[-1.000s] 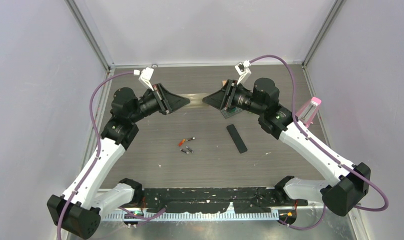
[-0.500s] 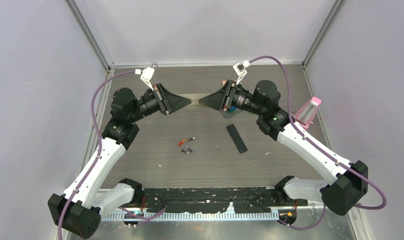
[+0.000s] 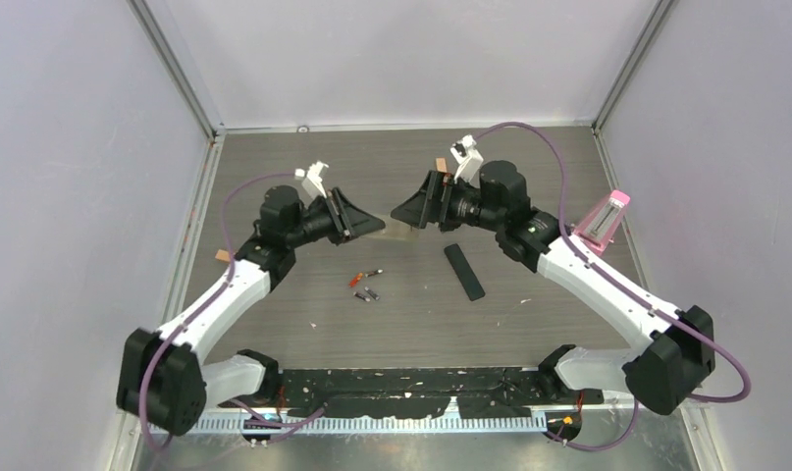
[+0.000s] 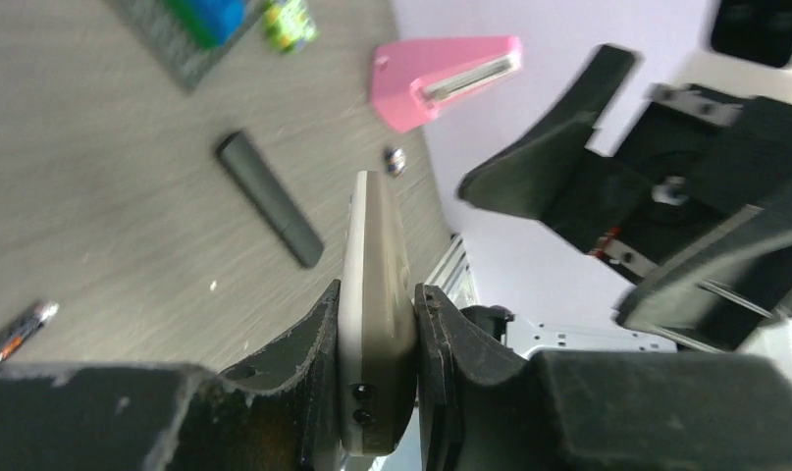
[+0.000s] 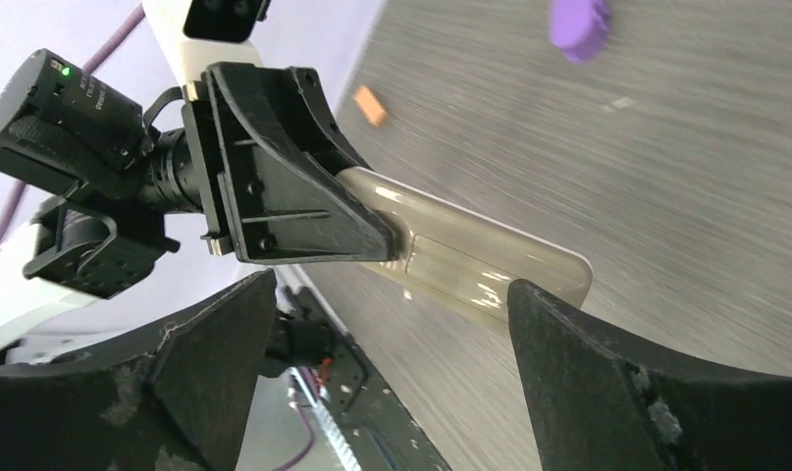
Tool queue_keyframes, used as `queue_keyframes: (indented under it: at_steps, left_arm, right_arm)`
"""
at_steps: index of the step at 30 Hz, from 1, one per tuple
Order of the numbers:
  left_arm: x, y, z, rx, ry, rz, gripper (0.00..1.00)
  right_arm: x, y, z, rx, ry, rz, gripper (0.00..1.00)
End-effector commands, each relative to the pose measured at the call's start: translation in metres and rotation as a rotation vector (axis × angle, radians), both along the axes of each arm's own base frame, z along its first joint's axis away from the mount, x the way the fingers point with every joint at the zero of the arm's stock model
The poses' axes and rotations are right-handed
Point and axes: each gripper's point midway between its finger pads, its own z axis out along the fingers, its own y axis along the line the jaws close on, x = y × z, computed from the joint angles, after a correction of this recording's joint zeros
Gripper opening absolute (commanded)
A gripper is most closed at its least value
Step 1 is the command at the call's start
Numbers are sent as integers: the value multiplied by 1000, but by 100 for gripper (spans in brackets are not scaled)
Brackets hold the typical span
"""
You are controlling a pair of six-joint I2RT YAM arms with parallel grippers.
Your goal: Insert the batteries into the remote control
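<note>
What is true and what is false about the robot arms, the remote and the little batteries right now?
1. The left gripper has its jaws shut on the remote. True.
2. The right gripper squeezes the remote too. False: its jaws stand wide open near the remote's free end.
3. The batteries lie on the table. True.
4. The pink thing sits in the middle of the table. False: it is at the right edge.
5. The long black piece is held up in the air. False: it lies flat on the table.
</note>
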Motion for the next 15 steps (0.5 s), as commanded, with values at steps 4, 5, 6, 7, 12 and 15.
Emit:
queue_keyframes:
  at_steps: [4,5,6,7,12,15]
  left_arm:
    - [15,-18,-56,-30,96,-14,0]
    - [17,-19,-65,-24,111,-12,0]
    - [18,-20,-76,-16,126,-14,0]
    - [20,-20,-86,-10,145,-11,0]
    - [23,-23,-126,-27,205,-4,0]
    - [24,-24,-143,-21,223,-2,0]
  right_arm:
    - [10,-6,-90,-185,152,-45,88]
    - [10,-3,-100,-193,174,-35,85]
    - [11,-2,-106,-194,178,-30,78]
    - [12,-1,-117,-206,197,-29,75]
    - [15,3,-159,-246,267,-24,59]
    - [14,3,-173,-256,284,-24,57]
